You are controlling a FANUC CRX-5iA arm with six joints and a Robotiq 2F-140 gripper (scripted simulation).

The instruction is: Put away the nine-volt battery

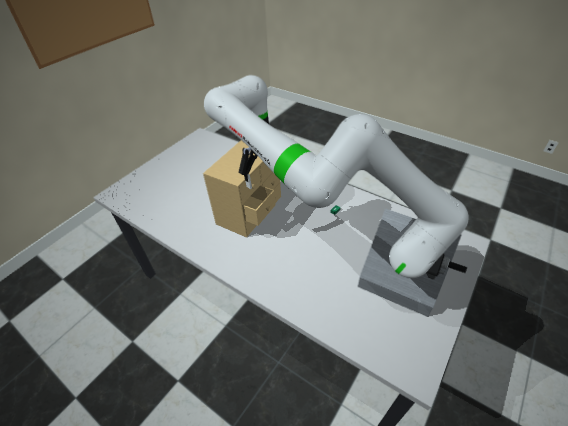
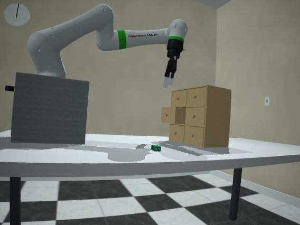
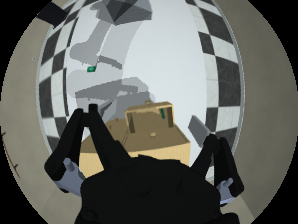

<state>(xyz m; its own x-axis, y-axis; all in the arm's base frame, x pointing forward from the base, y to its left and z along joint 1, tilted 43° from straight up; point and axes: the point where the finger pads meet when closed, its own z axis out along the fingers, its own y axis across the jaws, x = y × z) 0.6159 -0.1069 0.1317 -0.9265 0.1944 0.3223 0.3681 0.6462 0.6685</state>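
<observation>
A small wooden chest point(image 2: 199, 115) with six drawers stands on the white table; it also shows in the top view point(image 1: 240, 192) and in the wrist view point(image 3: 143, 137). Its middle-left drawer point(image 2: 167, 115) is pulled partly out; it shows open from above in the top view point(image 1: 260, 200) and in the wrist view point(image 3: 152, 117). I can see a small green thing inside it. The green nine-volt battery point(image 2: 156, 148) lies on the table in front of the chest, also seen in the top view point(image 1: 335, 209) and in the wrist view point(image 3: 91, 68). My gripper point(image 2: 168, 82) is open and empty, hanging above the open drawer.
The grey robot base block point(image 2: 48, 109) stands on the table well left of the chest. The chest's other drawers are pushed in. The table's far edge lies close behind the chest.
</observation>
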